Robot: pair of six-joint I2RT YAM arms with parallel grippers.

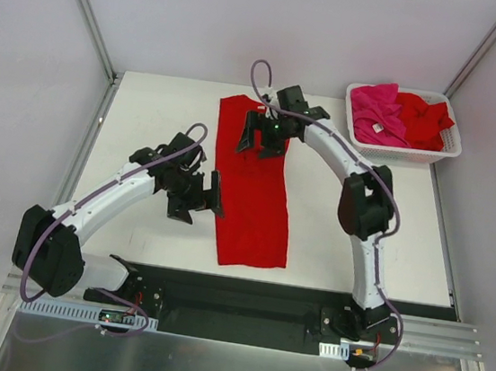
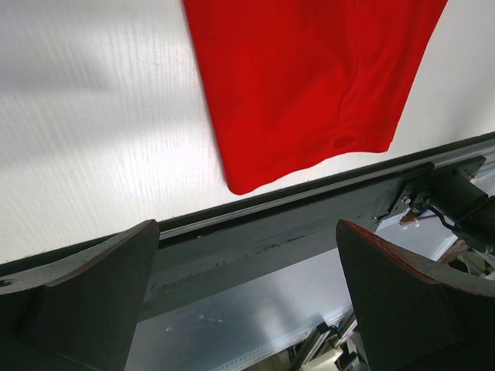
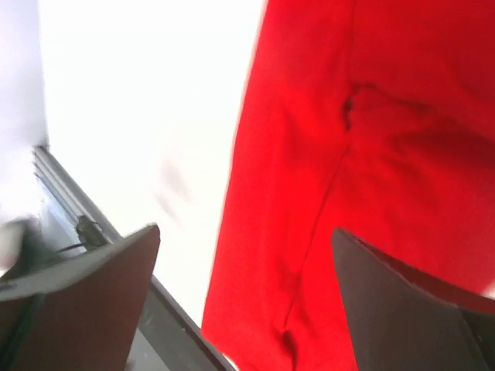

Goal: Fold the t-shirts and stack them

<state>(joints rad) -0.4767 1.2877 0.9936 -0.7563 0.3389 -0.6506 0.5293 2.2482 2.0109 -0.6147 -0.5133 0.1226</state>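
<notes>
One red t-shirt (image 1: 252, 186) lies flat on the table (image 1: 155, 129), narrowed into a long strip running from the far side toward the arms. Its side folds look done; the crosswise folds are not. The left fingers (image 2: 85, 301) stand spread just beside its left edge, holding nothing. The right fingers (image 3: 85, 301) hang spread over its far end, also empty. In the white basket (image 1: 446, 154) at the far right lie a magenta t-shirt (image 1: 377, 111) and a crumpled red one (image 1: 424, 118), unfolded. There is no stack yet, so I'd call it early going.
</notes>
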